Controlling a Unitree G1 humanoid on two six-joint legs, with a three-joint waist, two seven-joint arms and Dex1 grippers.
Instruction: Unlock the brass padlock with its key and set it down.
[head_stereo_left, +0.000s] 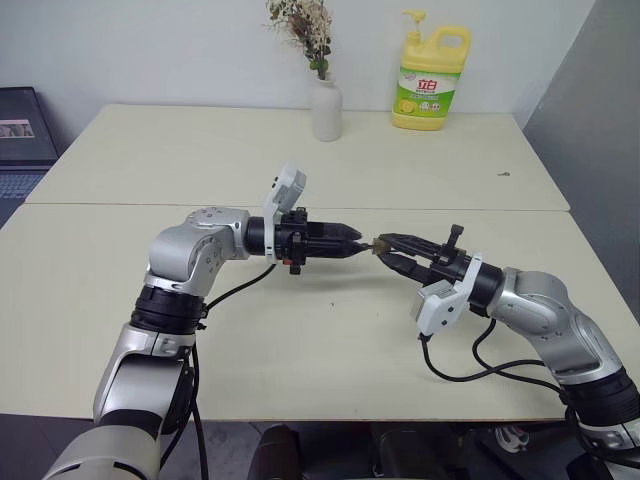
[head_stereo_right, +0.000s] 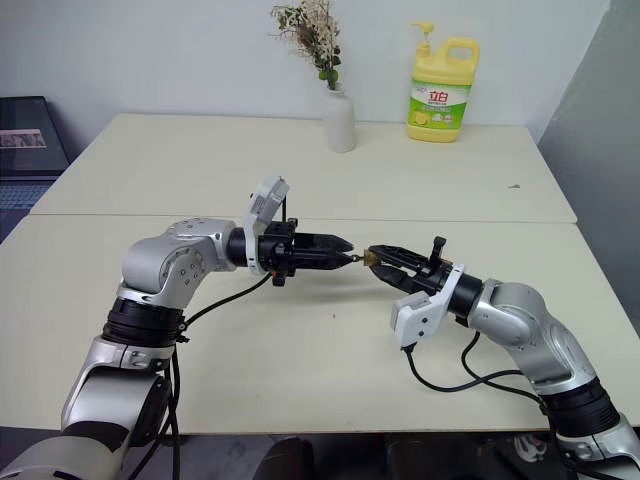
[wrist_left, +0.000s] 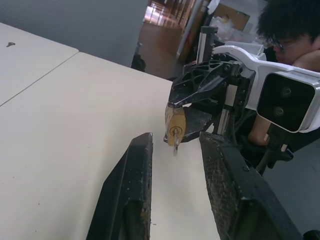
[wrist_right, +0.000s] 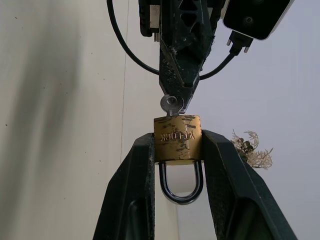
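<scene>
The brass padlock (wrist_right: 177, 138) sits mid-frame above the table (head_stereo_left: 300, 330), clamped by its sides in the right gripper (wrist_right: 177, 150), shackle toward that wrist. Its key (wrist_right: 171, 105) stands in the keyway, pointing straight at the left gripper (wrist_left: 172, 165), whose fingers look parted just beside the key's head; I cannot tell if they touch it.

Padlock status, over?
Right gripper clamps brass padlock mid-air, shackle closed. Key seated in keyhole. Left gripper fingers open around key. Nothing obstructing.

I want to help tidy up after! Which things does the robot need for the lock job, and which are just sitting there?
For the job:
- small golden brass padlock with silvery shackle, in the right pincer
- small silvery metal key in its keyhole
- left pincer

Just sitting there:
- white vase of dried flowers
- yellow pump bottle
- cream table
</scene>
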